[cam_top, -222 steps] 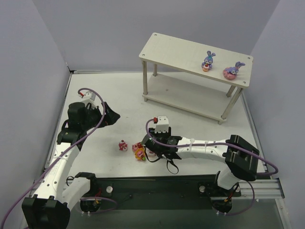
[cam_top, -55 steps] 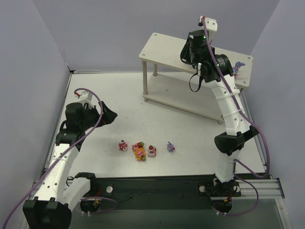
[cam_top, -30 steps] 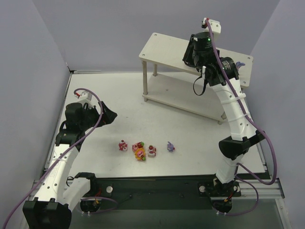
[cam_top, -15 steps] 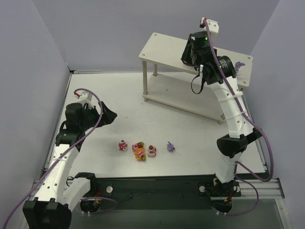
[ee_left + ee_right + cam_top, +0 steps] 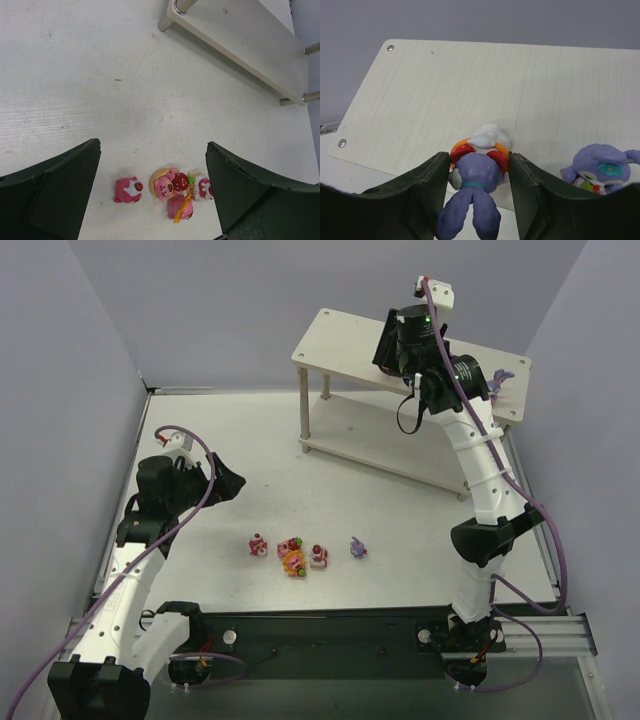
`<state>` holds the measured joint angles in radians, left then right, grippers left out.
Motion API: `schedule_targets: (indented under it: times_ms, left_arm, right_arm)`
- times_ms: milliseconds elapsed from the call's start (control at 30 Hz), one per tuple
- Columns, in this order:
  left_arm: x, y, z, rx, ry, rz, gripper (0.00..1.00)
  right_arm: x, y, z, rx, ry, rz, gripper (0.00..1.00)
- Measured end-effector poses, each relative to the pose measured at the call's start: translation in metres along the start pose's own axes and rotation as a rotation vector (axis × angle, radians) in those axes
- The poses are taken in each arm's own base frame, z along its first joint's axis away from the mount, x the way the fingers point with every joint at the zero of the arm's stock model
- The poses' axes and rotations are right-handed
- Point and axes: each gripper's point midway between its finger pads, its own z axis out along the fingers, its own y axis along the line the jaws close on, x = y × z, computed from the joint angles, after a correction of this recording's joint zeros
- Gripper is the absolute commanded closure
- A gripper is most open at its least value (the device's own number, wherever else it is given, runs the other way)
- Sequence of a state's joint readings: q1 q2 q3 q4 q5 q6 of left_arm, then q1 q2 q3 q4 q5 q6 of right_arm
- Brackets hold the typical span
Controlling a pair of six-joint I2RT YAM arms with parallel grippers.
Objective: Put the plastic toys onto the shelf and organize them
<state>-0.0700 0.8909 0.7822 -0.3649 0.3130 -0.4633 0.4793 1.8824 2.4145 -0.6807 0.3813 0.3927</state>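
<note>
The left gripper is hovering over the left part of the table, well back from its near edge. Its jaws are standing wide apart and holding nothing.

Right of it, toward the near edge, five of the plastic toys are sitting in a loose row on the table. A pink figure is standing alone at the left end. Just beside it, a tight cluster is bunching together: a pink bear on a tan base, a red-and-white piece and a pink piece with orange trim. A small purple bunny is lying apart at the right end of the row.

The shelf is standing at the far right corner of the table. The right gripper is reaching over its top board, near the front edge. Its fingers are flanking a purple bunny on an orange ring, which is resting on the board. Both pads are sitting right against the toy's sides, and I cannot tell whether they are pressing it or just clear of it.

A second bunny with a teal flower is standing near it on the same board, further right.
</note>
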Motion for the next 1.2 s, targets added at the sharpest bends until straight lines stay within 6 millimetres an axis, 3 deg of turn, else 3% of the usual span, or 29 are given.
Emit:
schedule_targets:
  times_ms: [33, 133, 233, 500, 667, 800, 967, 1100, 1200]
  left_arm:
    - [0.000, 0.000, 0.000, 0.000, 0.000, 0.000, 0.04]
    - [0.000, 0.000, 0.000, 0.000, -0.001, 0.000, 0.04]
    - [0.000, 0.000, 0.000, 0.000, 0.000, 0.000, 0.04]
    - [0.000, -0.007, -0.003, 0.037, -0.006, 0.008, 0.04]
    - [-0.008, -0.032, -0.018, 0.164, -0.107, 0.052, 0.06]
    - [-0.012, -0.087, -0.036, 0.342, -0.173, 0.143, 0.07]
    - [0.004, -0.176, -0.050, 0.560, -0.186, 0.295, 0.08]
    - [0.022, -0.231, -0.041, 0.612, -0.226, 0.456, 0.05]
    - [0.036, -0.251, -0.025, 0.583, -0.269, 0.551, 0.05]
  right_arm:
    - [0.000, 0.000, 0.000, 0.000, 0.000, 0.000, 0.66]
    - [-0.001, 0.001, 0.002, 0.002, -0.005, 0.001, 0.89]
    - [-0.003, 0.002, 0.002, 0.000, -0.013, 0.007, 1.00]
    - [-0.003, 0.004, 0.002, -0.011, -0.010, 0.007, 1.00]
    - [-0.002, 0.007, -0.001, -0.033, -0.002, 0.007, 1.00]
    - [0.000, 0.008, -0.012, -0.061, 0.019, 0.003, 1.00]
    - [0.001, 0.004, -0.047, -0.108, 0.043, 0.018, 1.00]
    - [0.009, -0.001, -0.080, -0.150, 0.074, 0.039, 1.00]
    - [0.029, -0.005, -0.097, -0.173, 0.128, 0.047, 1.00]
